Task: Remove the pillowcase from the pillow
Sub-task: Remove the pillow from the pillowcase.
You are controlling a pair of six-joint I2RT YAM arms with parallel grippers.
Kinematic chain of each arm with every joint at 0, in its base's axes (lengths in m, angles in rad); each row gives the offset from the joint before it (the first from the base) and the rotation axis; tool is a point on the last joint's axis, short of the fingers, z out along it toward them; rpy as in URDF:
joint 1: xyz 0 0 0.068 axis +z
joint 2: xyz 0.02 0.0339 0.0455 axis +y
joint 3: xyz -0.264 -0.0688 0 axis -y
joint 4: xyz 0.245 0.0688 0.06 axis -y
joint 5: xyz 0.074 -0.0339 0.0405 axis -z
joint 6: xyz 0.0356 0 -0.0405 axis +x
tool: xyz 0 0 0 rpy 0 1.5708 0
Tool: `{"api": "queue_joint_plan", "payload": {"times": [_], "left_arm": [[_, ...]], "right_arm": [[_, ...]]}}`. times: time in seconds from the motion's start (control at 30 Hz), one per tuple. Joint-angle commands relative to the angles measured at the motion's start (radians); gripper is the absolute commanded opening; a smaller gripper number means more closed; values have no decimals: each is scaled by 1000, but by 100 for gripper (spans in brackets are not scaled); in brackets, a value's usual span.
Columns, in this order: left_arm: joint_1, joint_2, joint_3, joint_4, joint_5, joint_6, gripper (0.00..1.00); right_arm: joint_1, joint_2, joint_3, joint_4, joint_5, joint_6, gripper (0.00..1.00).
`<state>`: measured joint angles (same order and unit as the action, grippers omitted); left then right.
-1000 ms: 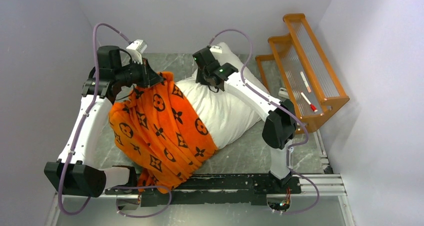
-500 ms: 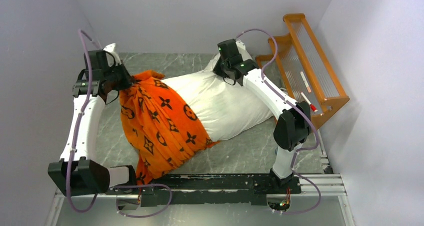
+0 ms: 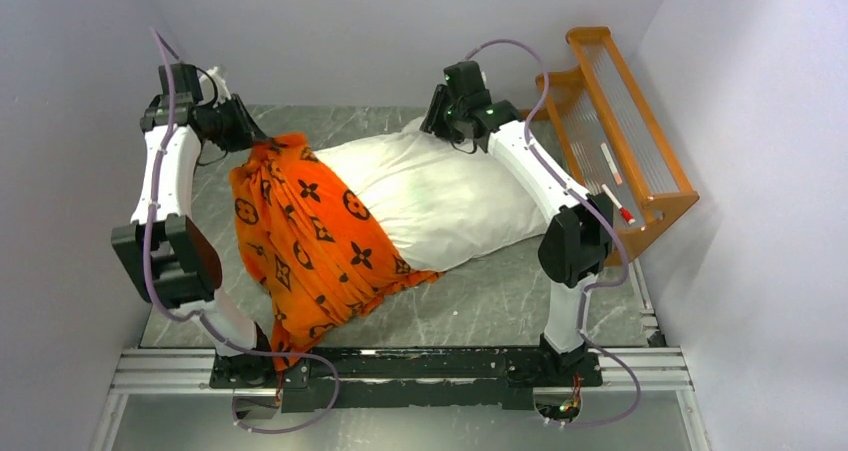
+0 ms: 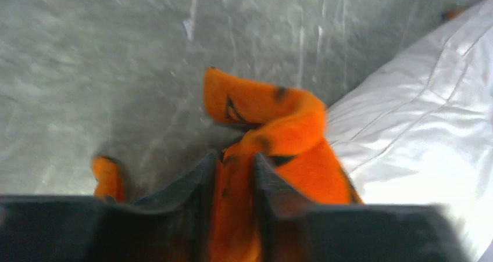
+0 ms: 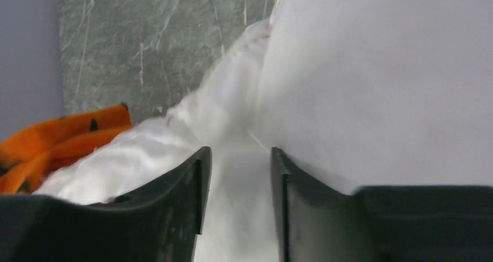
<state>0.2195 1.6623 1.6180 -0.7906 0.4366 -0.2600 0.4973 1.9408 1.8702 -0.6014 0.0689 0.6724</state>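
Observation:
The orange pillowcase (image 3: 300,231) with dark motifs covers the left end of the white pillow (image 3: 440,196), which lies across the marble table. My left gripper (image 3: 250,136) is at the far left and partly open at a bunched fold at the pillowcase's far end. In the left wrist view the orange pillowcase (image 4: 279,128) fills the gap of the left gripper (image 4: 232,157), beside the pillow (image 4: 418,99). My right gripper (image 3: 435,121) hovers over the pillow's far right corner. In the right wrist view the right gripper (image 5: 238,151) stands open, its jaws apart over the pillow (image 5: 378,70).
An orange wooden rack (image 3: 610,121) holding pen-like items stands at the right edge, close to the right arm's elbow. Grey walls close in at the left and the back. A metal rail (image 3: 640,366) runs along the near edge.
My left gripper has drawn the pillowcase toward the far left, baring more white pillow. My right gripper shifted right to the pillow's far corner, shut, then opened, and the pillow has settled lower.

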Motion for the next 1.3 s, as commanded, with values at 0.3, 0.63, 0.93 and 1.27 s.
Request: {"api": "queue_joint_plan", "payload": {"times": [0.3,0.63,0.93,1.27], "left_arm": [[-96,-119,142,42,-249,111,88],[-564,-479,-189,60,-354,48,85],[-989,-671,-396,31,-569,-54,82],[-1419,-707,-539,22,-873,-180,81]], "right_arm": [[-41,-653,-554,30,-171,-125,82],[-31,-1152,-1268,270,-367,235,93],[-29,-1170,-1537,723,-353,388,98],[-8,-766,-1568,1327,-292,461,83]]}}
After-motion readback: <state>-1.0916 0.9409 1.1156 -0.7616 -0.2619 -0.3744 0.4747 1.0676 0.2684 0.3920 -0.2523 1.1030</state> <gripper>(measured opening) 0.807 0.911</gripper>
